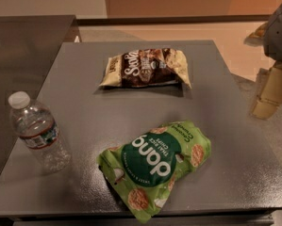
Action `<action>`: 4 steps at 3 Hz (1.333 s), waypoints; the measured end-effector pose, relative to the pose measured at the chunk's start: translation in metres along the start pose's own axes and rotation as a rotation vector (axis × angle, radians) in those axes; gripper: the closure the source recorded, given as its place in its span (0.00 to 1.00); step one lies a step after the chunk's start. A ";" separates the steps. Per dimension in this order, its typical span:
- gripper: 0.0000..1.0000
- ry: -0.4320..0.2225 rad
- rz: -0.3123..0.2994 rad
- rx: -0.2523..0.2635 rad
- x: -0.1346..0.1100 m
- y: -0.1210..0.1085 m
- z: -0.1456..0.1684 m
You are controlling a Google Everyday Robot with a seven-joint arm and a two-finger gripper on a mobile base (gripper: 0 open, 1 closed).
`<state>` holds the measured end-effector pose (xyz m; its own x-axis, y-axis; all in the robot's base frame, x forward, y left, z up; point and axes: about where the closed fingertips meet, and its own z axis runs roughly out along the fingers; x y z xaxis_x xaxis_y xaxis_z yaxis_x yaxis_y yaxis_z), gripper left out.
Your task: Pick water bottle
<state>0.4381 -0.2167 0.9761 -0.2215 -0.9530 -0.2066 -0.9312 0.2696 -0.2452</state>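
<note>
The water bottle [37, 132] is a small clear ribbed bottle with a white cap and a red, white and dark green label band. It stands upright near the front left edge of the grey table [79, 93]. My gripper [268, 102] is beige and hangs at the far right of the view, beyond the table's right edge. It is far from the bottle and holds nothing that I can see.
A brown and cream snack bag [147, 68] lies at the back middle of the table. A green chip bag [157, 166] lies at the front middle, right of the bottle. A dark counter [22, 46] adjoins the table's left side.
</note>
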 end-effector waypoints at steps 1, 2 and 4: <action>0.00 0.000 0.000 0.000 0.000 0.000 0.000; 0.00 -0.060 -0.001 -0.021 -0.012 -0.004 0.003; 0.00 -0.313 -0.028 -0.105 -0.087 -0.004 0.019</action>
<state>0.4660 -0.1325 0.9772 -0.1111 -0.8666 -0.4866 -0.9640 0.2130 -0.1591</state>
